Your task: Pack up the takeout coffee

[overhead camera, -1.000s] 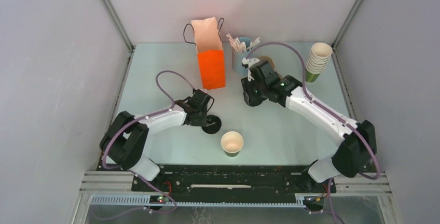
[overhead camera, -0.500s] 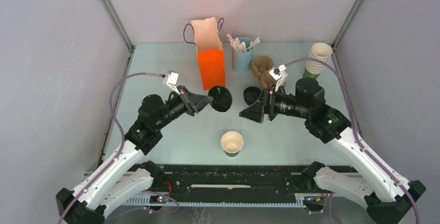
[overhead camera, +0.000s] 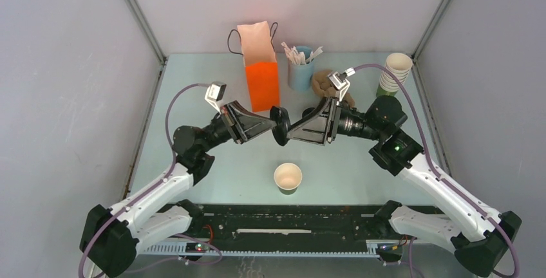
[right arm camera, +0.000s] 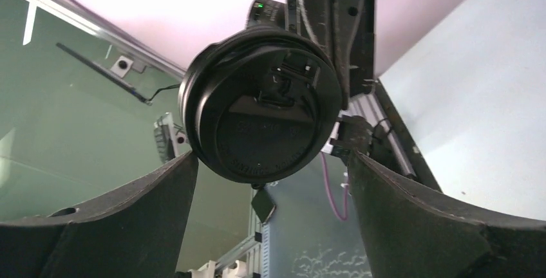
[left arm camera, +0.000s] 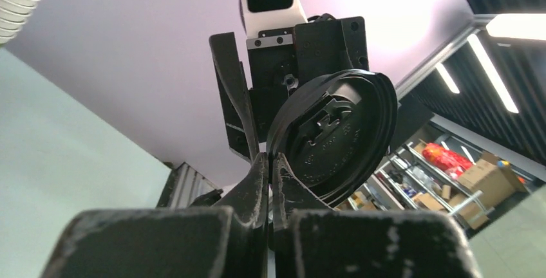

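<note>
No lidded cup shows. A lidless green paper cup with a cream inside stands near the table's front middle. My left gripper is shut on the rim of a round black lid and holds it on edge, high above the table. In the left wrist view the gripper pinches the lid at its lower left rim. My right gripper is open and faces the lid from the right. In the right wrist view the lid hangs at the tips of the gripper, untouched.
An orange paper bag stands at the back middle. A blue holder with sticks and a brown lump are to its right. A stack of lidless cups stands back right, also in the left wrist view.
Both arms have risen off the table. My left gripper has carried the lid up and to the right. My right gripper has swung left, open, up to the lid.
</note>
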Motion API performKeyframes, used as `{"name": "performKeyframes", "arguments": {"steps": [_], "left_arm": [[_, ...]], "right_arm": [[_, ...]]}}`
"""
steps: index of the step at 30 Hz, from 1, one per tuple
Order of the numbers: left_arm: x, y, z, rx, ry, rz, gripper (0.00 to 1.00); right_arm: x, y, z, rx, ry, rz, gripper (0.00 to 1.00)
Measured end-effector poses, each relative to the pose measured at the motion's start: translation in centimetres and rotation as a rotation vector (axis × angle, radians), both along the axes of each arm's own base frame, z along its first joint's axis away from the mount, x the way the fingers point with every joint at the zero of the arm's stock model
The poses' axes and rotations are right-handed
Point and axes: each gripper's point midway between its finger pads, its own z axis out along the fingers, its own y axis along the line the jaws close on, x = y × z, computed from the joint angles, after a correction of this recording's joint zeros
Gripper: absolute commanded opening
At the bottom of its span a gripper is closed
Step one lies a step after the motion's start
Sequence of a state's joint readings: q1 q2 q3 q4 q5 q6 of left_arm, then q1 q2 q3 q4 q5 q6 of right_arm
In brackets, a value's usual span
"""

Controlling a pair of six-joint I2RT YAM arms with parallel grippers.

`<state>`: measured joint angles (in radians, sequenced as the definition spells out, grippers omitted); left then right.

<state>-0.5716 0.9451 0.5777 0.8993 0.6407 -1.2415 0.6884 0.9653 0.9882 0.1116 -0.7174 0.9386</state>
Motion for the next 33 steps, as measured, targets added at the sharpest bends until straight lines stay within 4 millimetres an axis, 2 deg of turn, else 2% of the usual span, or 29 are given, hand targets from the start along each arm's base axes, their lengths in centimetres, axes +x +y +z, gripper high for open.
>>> {"name": "performKeyframes", "arguments": {"steps": [4,9,33], "left_arm": [[-1.1,0.1,0.8,-0.037,-0.014,-0.056,0.0],[-2.0,0.3,1.5,-0.06,-0.047,-0.088,0.0],[-2.5,0.4,2.0,-0.088,-0.06,-0.13,0.0]], "right_arm": [[-1.1,0.6,1.4,0.055,0.018,0.044,0.96],[-2.0,1.1,2.3,0.09,0.039,0.083,0.97],[-2.8,2.5,3.1,0.138,0.083,0.132,1.0]]}}
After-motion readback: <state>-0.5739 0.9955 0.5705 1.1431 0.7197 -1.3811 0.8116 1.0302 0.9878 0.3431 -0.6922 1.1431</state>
